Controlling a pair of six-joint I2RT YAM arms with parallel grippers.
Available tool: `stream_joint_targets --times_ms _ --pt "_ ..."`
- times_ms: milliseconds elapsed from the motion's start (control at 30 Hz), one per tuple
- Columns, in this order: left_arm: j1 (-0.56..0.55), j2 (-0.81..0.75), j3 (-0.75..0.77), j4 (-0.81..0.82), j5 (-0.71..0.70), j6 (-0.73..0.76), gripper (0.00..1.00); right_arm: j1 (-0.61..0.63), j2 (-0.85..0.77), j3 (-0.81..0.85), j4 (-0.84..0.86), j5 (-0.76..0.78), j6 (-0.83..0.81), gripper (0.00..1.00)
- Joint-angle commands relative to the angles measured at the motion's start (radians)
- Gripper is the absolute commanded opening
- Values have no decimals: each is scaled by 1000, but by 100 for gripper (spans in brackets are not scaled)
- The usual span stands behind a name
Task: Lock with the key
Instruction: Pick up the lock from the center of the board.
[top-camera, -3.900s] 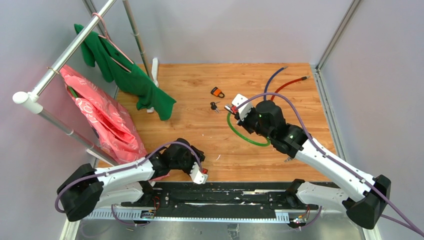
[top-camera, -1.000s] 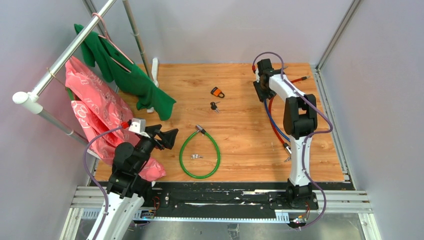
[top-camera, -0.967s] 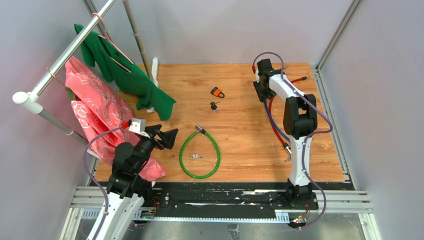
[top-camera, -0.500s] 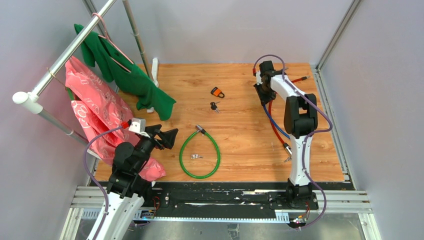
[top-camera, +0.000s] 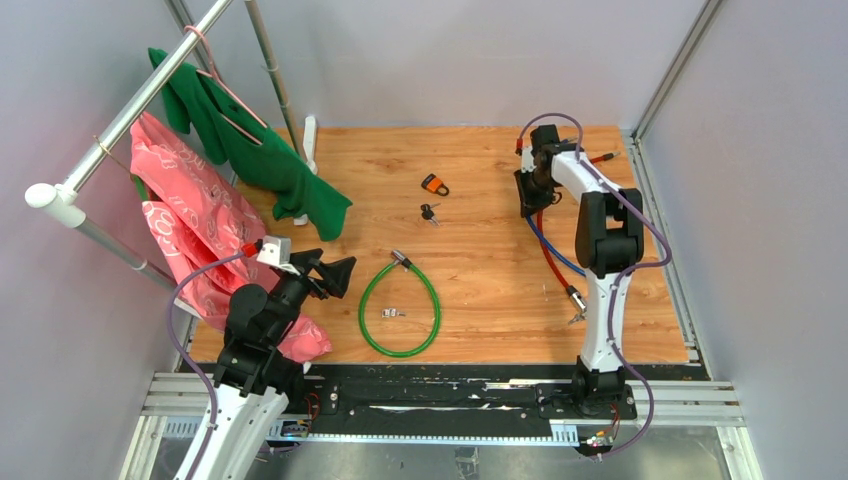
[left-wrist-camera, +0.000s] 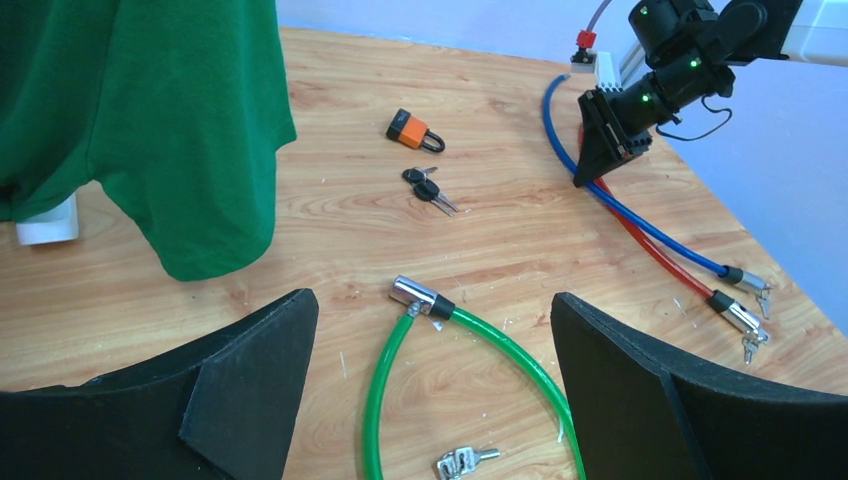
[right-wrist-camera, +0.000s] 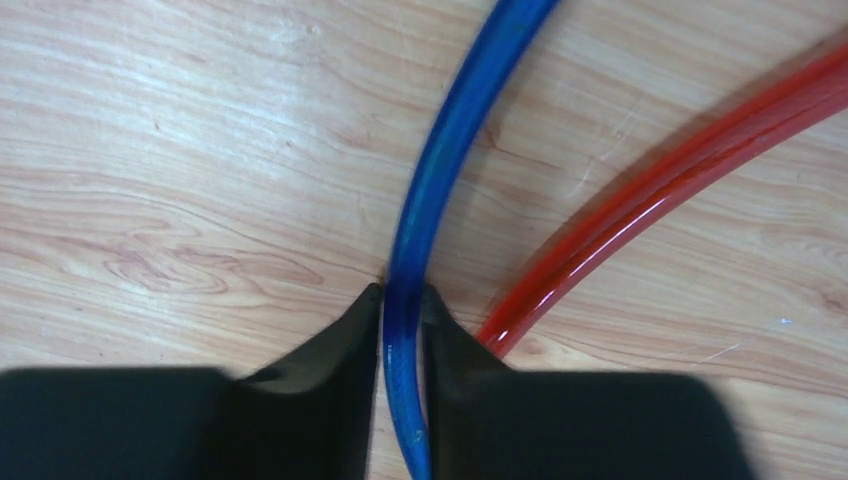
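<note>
Blue plastic-sheathed cable lock (right-wrist-camera: 445, 190) at two o'clock: our right gripper (right-wrist-camera: 400, 315) has just clamped it, so keying can follow; our left gripper (left-wrist-camera: 430, 300) hangs spread apart.

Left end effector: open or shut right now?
Open. The left wrist view shows the left end effector with its fingers spread wide, nothing between them, pointed toward the green cable lock.
</note>
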Motion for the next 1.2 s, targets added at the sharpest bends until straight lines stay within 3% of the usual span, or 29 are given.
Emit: stream_joint_targets --times_ms 0,67,267,467,633,900,1167 --pt "11 1 -20 20 9 -18 93 0 15 -64 -88 -8 14 14" --pt "11 -1 -18 21 9 -19 93 0 6 -69 -86 -3 12 0" --pt "11 -7 -10 22 32 -17 92 22 -136 -121 2 59 37 0" --pt "11 0 22 6 64 -34 86 126 -444 -367 265 203 57 0" --pt "11 51 91 -8 127 -139 81 230 -610 -486 361 313 66 0" --pt "6 188 210 -101 279 -308 74 484 -852 -713 642 489 101 0" --pt "-42 283 271 -108 252 -336 82 765 -935 -891 893 566 97 0"
